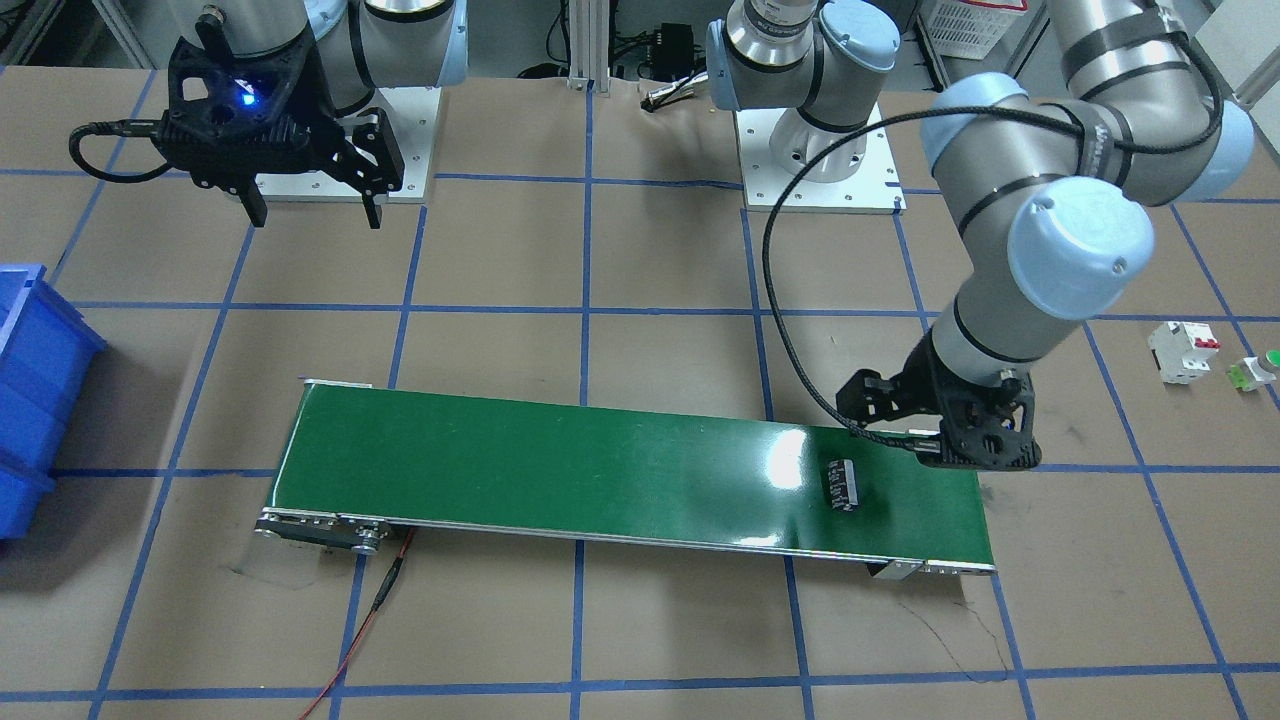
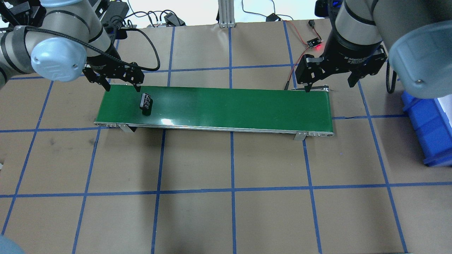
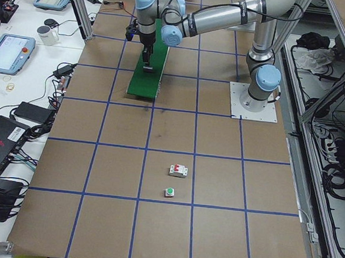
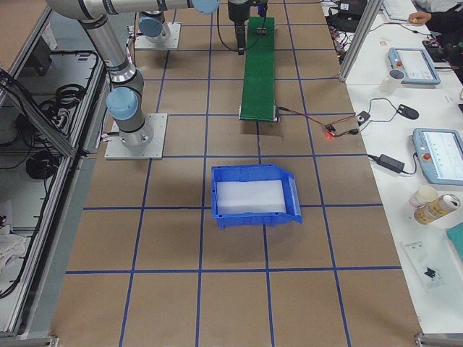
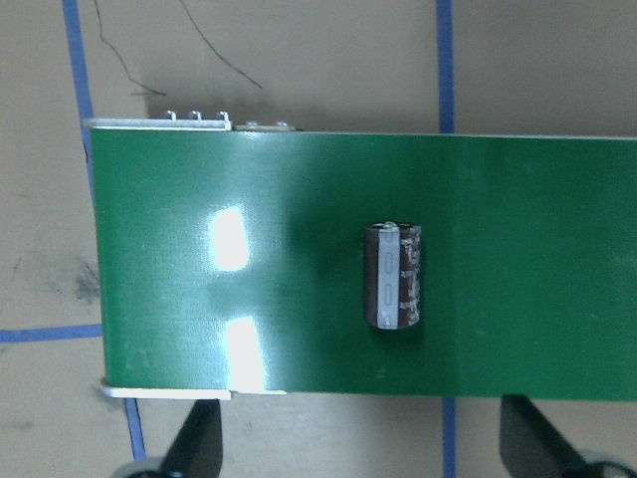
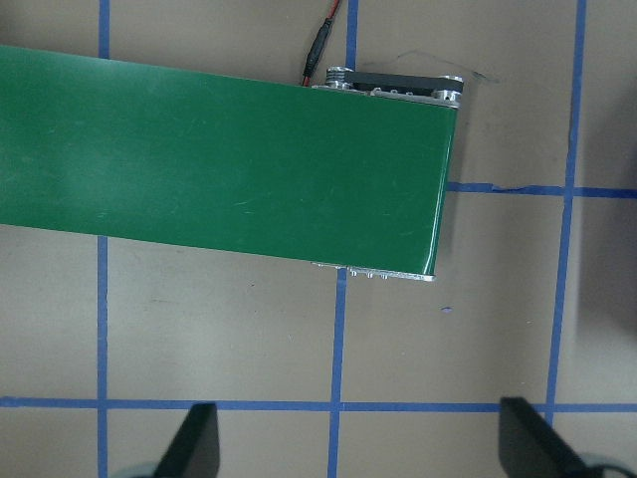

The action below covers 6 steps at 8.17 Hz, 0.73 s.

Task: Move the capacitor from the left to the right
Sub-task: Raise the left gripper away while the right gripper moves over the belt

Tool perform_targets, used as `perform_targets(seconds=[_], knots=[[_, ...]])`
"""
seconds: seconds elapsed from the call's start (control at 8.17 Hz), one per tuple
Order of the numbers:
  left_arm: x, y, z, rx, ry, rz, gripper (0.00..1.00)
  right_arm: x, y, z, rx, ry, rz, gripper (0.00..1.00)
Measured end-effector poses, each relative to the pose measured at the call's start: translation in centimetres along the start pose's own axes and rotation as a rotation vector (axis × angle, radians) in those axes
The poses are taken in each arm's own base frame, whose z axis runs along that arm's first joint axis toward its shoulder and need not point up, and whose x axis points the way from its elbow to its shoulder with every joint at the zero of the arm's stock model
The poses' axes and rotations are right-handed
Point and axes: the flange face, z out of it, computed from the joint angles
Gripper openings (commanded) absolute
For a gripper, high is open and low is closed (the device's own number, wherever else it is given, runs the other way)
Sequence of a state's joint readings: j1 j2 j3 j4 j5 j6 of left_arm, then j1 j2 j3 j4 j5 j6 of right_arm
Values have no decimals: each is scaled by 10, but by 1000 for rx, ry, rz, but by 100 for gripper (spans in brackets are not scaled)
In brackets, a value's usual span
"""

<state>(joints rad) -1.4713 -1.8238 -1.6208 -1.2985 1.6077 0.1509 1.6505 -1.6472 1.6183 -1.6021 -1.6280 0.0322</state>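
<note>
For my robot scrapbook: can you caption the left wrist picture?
Capacitor lying on the green conveyor belt, near its end.

The blue-gridded brown table [image 2: 229, 211] carries a green conveyor [image 1: 600, 460], blue bin [image 1: 35, 400], white circuit breaker [image 1: 1183, 351] and green push button [image 1: 1258, 370].

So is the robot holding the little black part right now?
No, the capacitor lies loose on the green belt, and the left end effector is open with nothing between its fingers.
</note>
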Motion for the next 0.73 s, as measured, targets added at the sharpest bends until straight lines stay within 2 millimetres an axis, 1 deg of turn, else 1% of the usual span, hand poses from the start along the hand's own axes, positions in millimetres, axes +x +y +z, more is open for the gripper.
perform_targets(seconds=[0.12,0.24,0.37,0.49,0.61,0.73], knots=[[24,19,-29,-17,-8,-17,100,0,-1,1,-2,0,1,100],[42,40,-65,-20,-16,-20,100,0,-2,2,-4,2,2,100],[54,61,-99,-19,-18,-16,100,1,-3,4,-5,4,3,100],[59,77,-124,-2,-14,-11,100,0,-5,5,-4,5,3,100],[62,87,-139,16,-6,-10,100,0,-11,14,-17,7,2,100],[63,93,-148,28,3,-12,100,-2,-23,35,-56,8,-2,100]])
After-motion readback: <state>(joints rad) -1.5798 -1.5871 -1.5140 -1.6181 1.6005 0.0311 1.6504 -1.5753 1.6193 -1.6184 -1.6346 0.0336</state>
